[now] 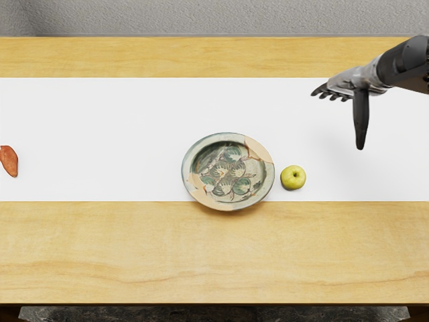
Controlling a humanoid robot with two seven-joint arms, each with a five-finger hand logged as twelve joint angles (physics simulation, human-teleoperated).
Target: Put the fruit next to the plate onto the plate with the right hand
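I see my right hand (pixel 348 86) at the upper right, fingers spread, holding nothing; the green apple (pixel 293 177) lies on the table just right of the plate (pixel 188 173), mid-frame.

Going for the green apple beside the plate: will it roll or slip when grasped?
The apple is round and rests on a flat runner, so a sideways nudge would probably roll it. Its skin looks smooth, so a grip might slip. It seems small enough for the open right hand to enclose.

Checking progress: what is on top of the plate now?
Nothing lies on the plate; its painted face shows fully. The apple sits beside it. Under the plate is hidden.
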